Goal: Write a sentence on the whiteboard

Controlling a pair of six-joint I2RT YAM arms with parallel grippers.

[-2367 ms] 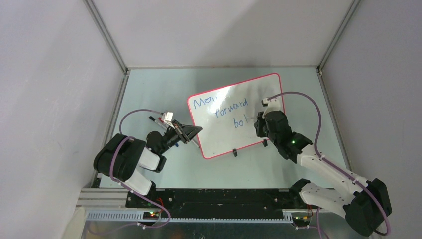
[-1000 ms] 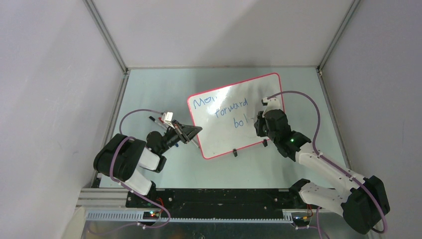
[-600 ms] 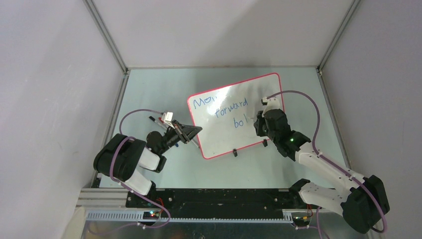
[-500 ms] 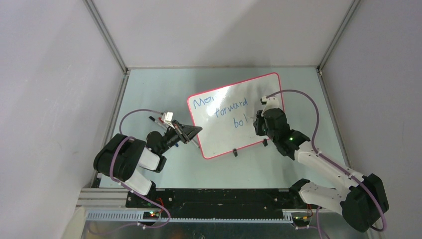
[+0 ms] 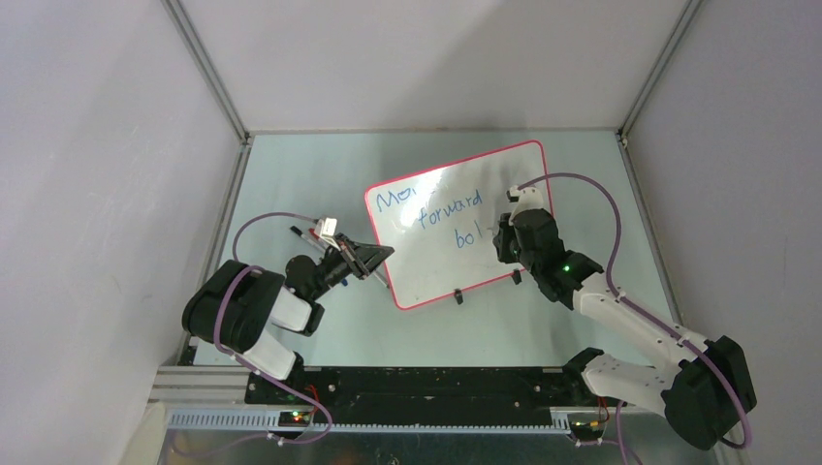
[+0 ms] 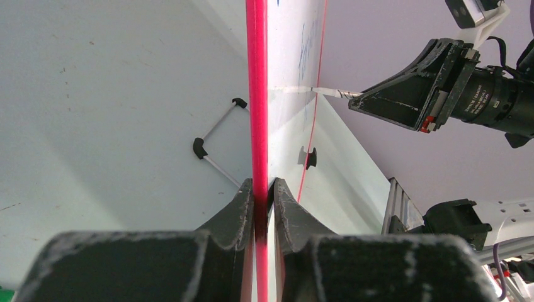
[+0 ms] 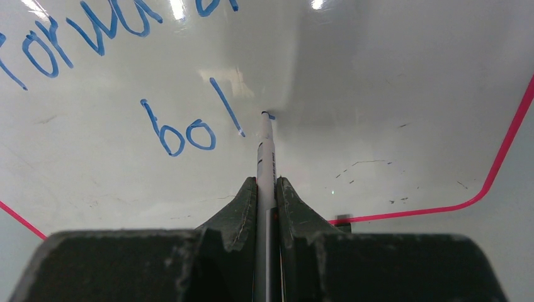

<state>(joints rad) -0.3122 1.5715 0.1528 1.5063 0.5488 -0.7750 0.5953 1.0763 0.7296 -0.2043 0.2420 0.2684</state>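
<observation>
Table (image 5: pixel 310 174) seen from above, with two robot arms at its near edge. On the left, the left claw (image 6: pixel 260 186) is nearly closed. It pinches the pink frame on the left edge of the board (image 5: pixel 431 266), apparently to steady it. The board sits near the middle of the table, turned at a slant, with two black feet (image 5: pixel 457 295) on its near edge. Blue words (image 5: pixel 449 211) step down across it: "Move", partly lost in glare, then "forward", then the unfinished "bol". To the right, the right claw (image 7: pixel 266 184) is nearly closed on a thin marker (image 7: pixel 267 148) that runs out between its fingers. The tip touches the board just right of the "l", where a small blue mark shows. The task looks well along, with the third word in hand and a "d" seemingly starting. The next move likely calls for a small round stroke under light, steady pressure, then "ly", leaving room before the right frame.
</observation>
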